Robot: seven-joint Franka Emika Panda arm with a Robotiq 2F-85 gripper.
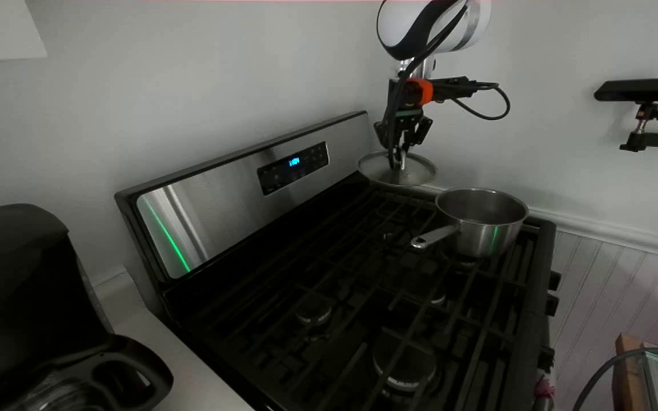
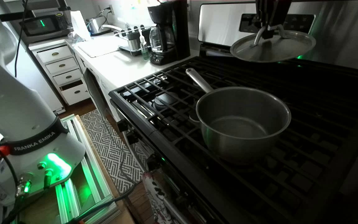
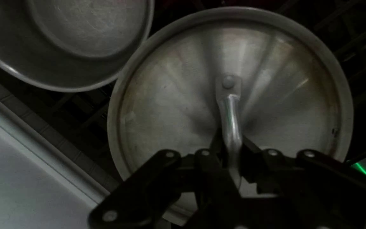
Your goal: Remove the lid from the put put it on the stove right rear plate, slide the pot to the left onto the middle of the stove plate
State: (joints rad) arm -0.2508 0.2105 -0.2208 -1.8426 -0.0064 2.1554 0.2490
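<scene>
The lid (image 1: 374, 171) is round and silvery with a raised metal loop handle. My gripper (image 1: 400, 155) is shut on that handle and holds the lid roughly level in the air over the stove's rear corner by the wall. The lid (image 2: 278, 49) hangs before the back panel. In the wrist view the lid (image 3: 170, 108) fills the middle and the jaws (image 3: 230, 152) pinch its handle. The pot (image 1: 480, 237) stands uncovered on the front grate beside the lid, its handle pointing away from the wall; it also shows (image 2: 228, 143). The stove (image 1: 357, 319) is black with cast-iron grates.
The stove's steel back panel (image 1: 220, 200) with a blue display rises behind the grates. A wall (image 1: 592, 188) borders the stove's end near the pot. A black coffee maker (image 2: 172, 34) stands on the counter (image 2: 113, 68) at the other end.
</scene>
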